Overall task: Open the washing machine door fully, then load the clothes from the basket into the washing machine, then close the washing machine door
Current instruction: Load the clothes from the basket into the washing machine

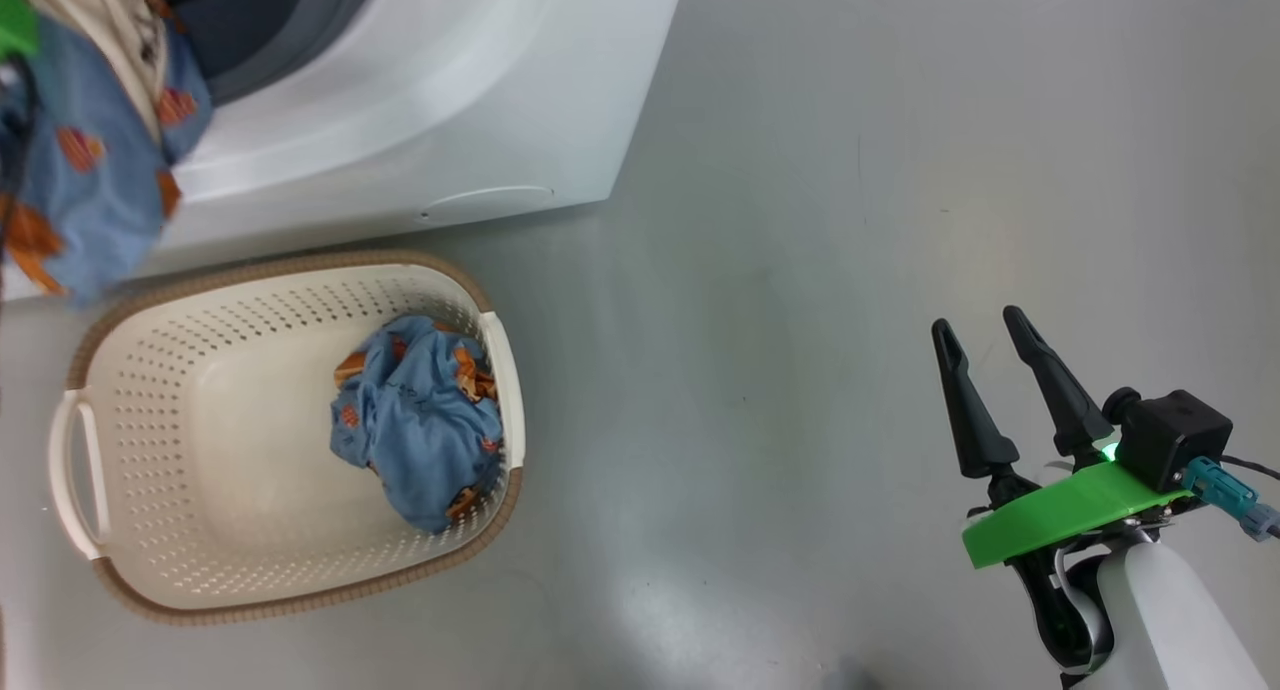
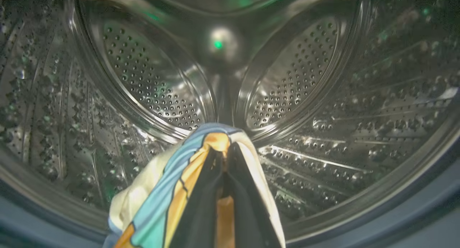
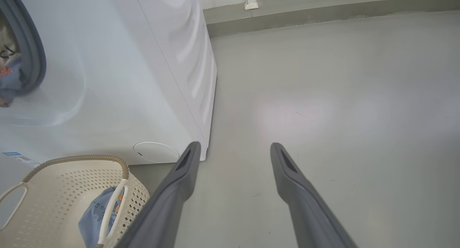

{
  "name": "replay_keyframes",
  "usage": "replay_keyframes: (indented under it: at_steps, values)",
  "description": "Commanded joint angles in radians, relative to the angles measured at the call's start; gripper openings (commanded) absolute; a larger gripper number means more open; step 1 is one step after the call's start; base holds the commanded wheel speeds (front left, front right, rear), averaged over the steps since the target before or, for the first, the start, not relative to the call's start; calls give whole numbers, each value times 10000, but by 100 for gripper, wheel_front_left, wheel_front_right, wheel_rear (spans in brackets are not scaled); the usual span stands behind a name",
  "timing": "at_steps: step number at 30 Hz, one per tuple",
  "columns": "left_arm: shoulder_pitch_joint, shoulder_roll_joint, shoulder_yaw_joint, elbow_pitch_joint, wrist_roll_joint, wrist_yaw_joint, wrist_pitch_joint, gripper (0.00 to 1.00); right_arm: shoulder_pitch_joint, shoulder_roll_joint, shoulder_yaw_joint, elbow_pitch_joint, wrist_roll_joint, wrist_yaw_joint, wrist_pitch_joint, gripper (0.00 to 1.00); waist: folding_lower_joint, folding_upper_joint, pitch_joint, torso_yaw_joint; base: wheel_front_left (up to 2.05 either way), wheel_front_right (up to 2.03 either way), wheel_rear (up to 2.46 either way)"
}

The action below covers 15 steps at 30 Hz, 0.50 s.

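- Left gripper (image 2: pixel 222 147): one; jaws shut tight on a clothes bundle (image 2: pixel 179 190), held at the mouth of the steel drum (image 2: pixel 294 93).
- Right gripper (image 1: pixel 978 322): one; fingers spread wide with nothing between them, over bare floor (image 1: pixel 800 270), well apart from the rest.
- Clothes: two bundles; the held one hangs before the washer (image 1: pixel 450 90) opening, the second bundle (image 1: pixel 420 420) lies in the basket (image 1: pixel 260 273) against one handled end.
- Basket: one, on the floor just beside the washer front, near its round flap (image 1: pixel 490 200).

No legible txt; blue sticker (image 3: pixel 16 157) on washing machine (image 3: pixel 107 79) too small.
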Motion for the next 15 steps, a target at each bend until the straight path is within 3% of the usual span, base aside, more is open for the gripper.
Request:
replay_keyframes:
  at_steps: [1, 7, 13, 14, 15]
  values:
    - [-378, 581, 236, -395, 85, -15, -53, 0, -3, 17, 201, -214, 29, 27, -118, 100, -1, 0, 159, -107, 0, 0, 0]
    - [-431, 622, 1259, -2086, 933, -15, -53, 0, -123, 121, 136, -310, 28, 27, -118, 100, -1, 0, 444, -189, 0, 0, 0]
    - [65, 410, 1596, -2375, 1473, -15, -53, 0, -220, 191, 122, -310, 1, 27, -118, 100, -1, 0, 536, -194, 0, 0, 0]
    - [120, 387, 1529, -2223, 1508, -15, -53, 22, -228, 197, 124, -300, 0, 27, -118, 100, -1, 0, 530, -189, 0, 0, 0]
    - [144, 371, 1460, -2030, 1528, -15, -53, 65, -233, 199, 129, -290, 3, 27, -118, 100, -1, 0, 527, -182, 0, 0, 0]
